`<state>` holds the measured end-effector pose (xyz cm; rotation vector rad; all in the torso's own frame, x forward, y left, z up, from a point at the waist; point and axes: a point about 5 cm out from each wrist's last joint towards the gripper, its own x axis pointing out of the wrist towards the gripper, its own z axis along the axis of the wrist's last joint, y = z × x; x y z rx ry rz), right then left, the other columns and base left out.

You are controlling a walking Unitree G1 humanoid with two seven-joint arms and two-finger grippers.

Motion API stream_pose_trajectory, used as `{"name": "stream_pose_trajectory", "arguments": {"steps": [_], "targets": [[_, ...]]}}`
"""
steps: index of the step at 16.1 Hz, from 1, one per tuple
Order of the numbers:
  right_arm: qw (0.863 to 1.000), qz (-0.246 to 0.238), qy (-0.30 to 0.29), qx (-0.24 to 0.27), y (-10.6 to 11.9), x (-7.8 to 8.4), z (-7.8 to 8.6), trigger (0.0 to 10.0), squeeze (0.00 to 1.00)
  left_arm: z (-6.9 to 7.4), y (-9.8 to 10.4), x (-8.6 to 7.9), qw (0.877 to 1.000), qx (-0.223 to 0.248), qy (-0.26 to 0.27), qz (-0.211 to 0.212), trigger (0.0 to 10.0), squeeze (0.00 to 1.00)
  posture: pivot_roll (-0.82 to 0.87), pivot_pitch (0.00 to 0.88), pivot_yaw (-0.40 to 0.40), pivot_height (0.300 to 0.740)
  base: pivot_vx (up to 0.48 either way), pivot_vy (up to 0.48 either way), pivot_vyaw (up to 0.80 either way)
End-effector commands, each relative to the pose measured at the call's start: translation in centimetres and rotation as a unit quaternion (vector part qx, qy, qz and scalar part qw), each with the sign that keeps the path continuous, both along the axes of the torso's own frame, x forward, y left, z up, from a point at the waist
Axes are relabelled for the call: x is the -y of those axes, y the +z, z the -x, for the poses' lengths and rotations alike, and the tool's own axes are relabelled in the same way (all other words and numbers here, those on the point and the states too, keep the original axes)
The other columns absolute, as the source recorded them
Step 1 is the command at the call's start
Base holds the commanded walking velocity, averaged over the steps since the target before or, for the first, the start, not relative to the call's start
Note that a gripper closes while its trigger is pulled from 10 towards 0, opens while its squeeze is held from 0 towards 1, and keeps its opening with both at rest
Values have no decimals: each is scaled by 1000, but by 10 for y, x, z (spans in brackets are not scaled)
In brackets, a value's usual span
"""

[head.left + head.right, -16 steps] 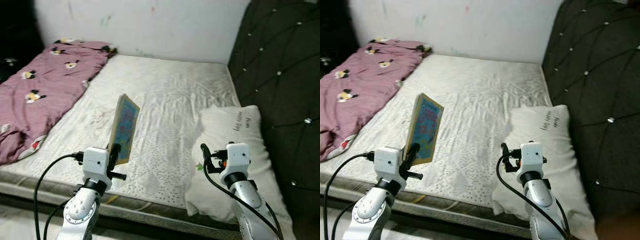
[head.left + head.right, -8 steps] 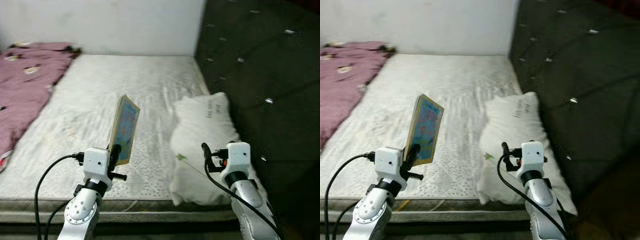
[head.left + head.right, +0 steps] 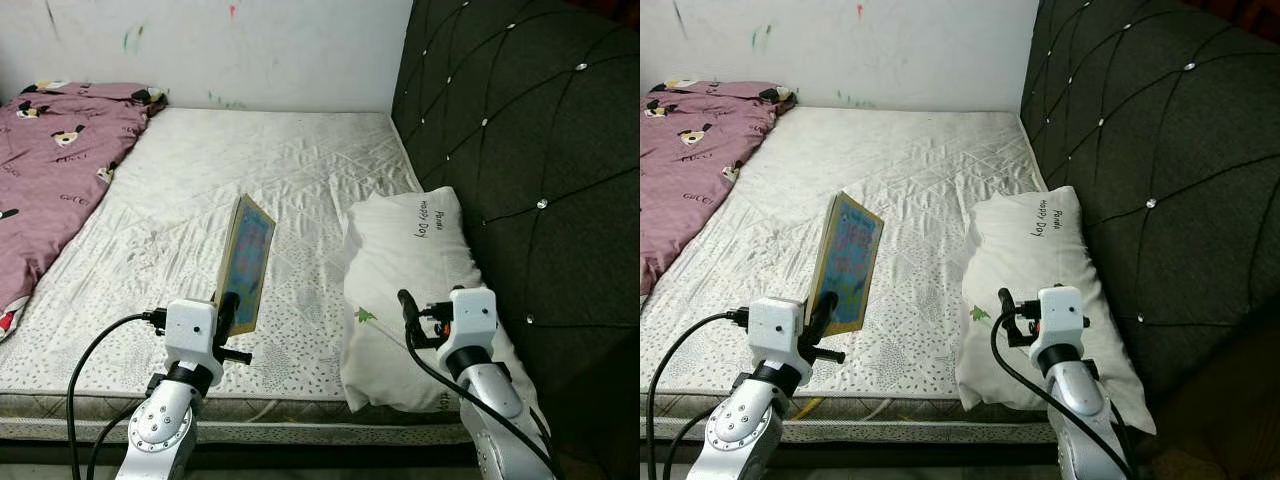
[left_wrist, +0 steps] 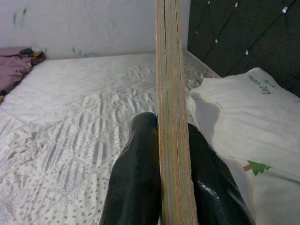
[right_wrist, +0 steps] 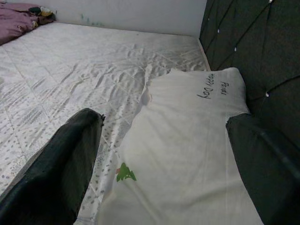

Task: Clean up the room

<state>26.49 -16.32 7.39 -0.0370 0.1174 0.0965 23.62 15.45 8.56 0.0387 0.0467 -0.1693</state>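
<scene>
Left eye view: left gripper (image 3: 229, 312) pinches one book (image 3: 247, 260); right gripper (image 5: 159, 164) spread above one pillow (image 3: 410, 270).

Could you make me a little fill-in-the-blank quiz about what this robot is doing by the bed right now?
1. The left gripper is shut on a thin, upright ____.
2. The white pillow lies against the dark padded ____.
3. The right gripper, held over the pillow, has its fingers ____.
4. The blanket at the far left of the mattress is ____ in colour.

Missing words: book; headboard; open; pink
</scene>
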Motion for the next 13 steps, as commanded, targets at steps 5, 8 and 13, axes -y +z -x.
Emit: {"name": "stream_pose_trajectory", "arguments": {"steps": [5, 8, 13], "targets": [[1000, -8, 0, 3, 4, 0, 1, 10000, 0, 1, 8, -2, 1000, 12, 1, 6, 10000, 0, 2, 38, -3, 740, 0, 0, 0], [1000, -11, -5, 2, 4, 1, 1, 10000, 0, 1, 8, -2, 1000, 10, 5, 8, 10000, 0, 3, 42, -3, 740, 0, 0, 0], [1000, -6, 11, 8, 8, -2, 1, 10000, 0, -1, 10, 0, 1000, 9, 2, 12, 10000, 0, -7, 76, -7, 740, 0, 0, 0]]}}
